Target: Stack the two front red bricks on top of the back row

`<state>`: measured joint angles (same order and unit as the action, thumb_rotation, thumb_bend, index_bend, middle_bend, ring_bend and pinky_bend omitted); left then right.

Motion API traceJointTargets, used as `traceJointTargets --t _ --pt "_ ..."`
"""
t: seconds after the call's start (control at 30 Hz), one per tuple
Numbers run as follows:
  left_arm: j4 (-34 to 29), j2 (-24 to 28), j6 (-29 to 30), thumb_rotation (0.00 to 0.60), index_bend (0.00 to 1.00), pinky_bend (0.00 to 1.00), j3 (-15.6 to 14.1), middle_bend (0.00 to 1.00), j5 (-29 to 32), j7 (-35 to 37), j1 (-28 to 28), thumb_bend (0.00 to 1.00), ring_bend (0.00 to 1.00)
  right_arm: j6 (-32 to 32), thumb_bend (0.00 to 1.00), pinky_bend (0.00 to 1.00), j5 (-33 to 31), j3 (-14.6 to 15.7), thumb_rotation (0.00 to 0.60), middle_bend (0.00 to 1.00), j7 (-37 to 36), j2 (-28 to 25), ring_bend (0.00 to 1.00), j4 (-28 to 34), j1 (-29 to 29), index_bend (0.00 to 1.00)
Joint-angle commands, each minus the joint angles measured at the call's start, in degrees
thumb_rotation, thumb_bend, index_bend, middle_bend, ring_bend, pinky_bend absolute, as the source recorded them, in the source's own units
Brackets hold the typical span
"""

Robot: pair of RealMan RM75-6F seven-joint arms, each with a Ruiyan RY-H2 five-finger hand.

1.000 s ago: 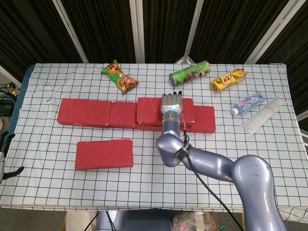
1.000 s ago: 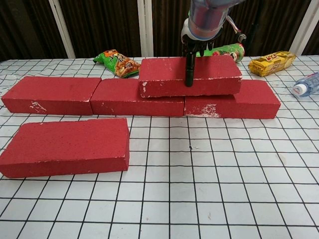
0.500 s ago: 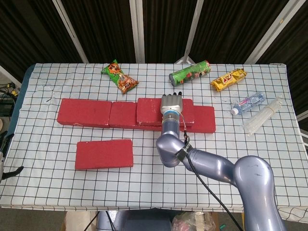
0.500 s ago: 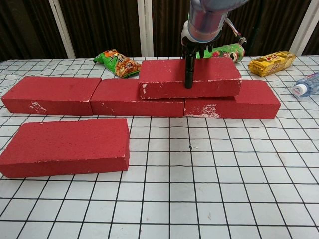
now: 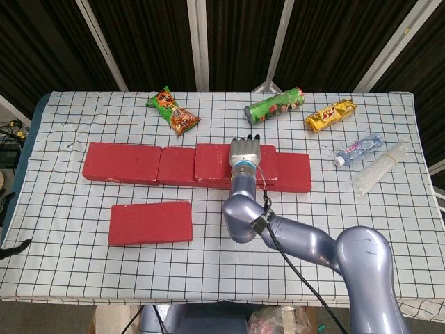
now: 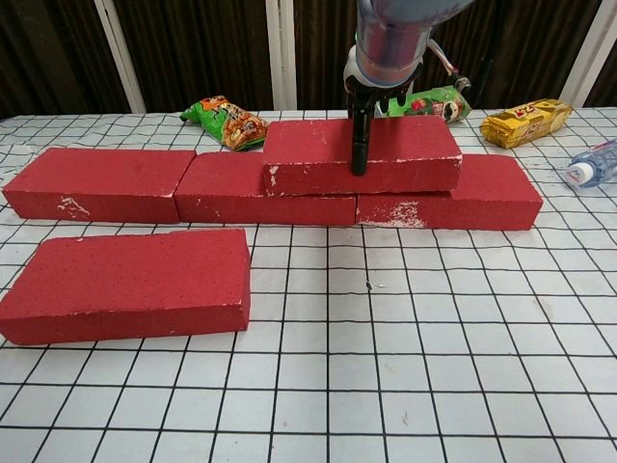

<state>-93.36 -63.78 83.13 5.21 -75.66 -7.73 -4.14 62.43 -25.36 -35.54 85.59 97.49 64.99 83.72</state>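
Red rectangular bricks are the business here: one stacked brick [image 6: 362, 154] sits on top of the back row [image 6: 183, 185], bridging the seam between the middle and right bricks. The right hand [image 5: 245, 154] lies on top of it with fingers reaching over the far edge, and a dark thumb [image 6: 360, 145] presses down the near face, so it grips the brick across its width. The left hand is out of sight in the chest view, but its dark fingertips show at the far left edge of the head view.

At about seven o'clock from the stack, the second front red brick [image 6: 130, 282] lies flat on the checked tablecloth [image 6: 405, 367], well apart from the row, not yet lifted.

By my read, these look rigid, with a rough, chalky surface that should give good grip rather than slip; their weight I cannot tell. Chipped white corners suggest crumbly edges, so a hold across the short width at mid-length seems wisest, keeping it level.

Snack packets [image 5: 172, 110] lie at twelve o'clock, behind the row.
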Motion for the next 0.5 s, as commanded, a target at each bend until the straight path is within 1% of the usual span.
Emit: traceJointTargets --t 0.03,0.3,0.5 --pt "0.09 0.0 -0.1 0.6 0.12 0.0 0.08 0.02 0.21 0.03 -0.03 0.0 0.0 0.11 0.13 0.0 0.3 -0.4 0.6 0.19 0.15 0.26 0.03 -0.16 -0.13 0.2" --pt "0.01 0.17 -0.15 0.6 0.12 0.0 0.15 0.02 0.33 0.41 -0.02 0.0 0.0 0.74 0.13 0.0 0.74 -1.63 0.6 0.09 0.77 1.0 0.0 -0.78 -0.36 0.17" --pt "-0.03 0.32 0.04 0.6 0.12 0.0 0.21 0.02 0.31 0.82 0.1 0.0 0.0 1.57 0.13 0.0 0.27 -2.87 0.6 0.06 1.62 1.34 0.0 -0.94 -0.41 0.14"
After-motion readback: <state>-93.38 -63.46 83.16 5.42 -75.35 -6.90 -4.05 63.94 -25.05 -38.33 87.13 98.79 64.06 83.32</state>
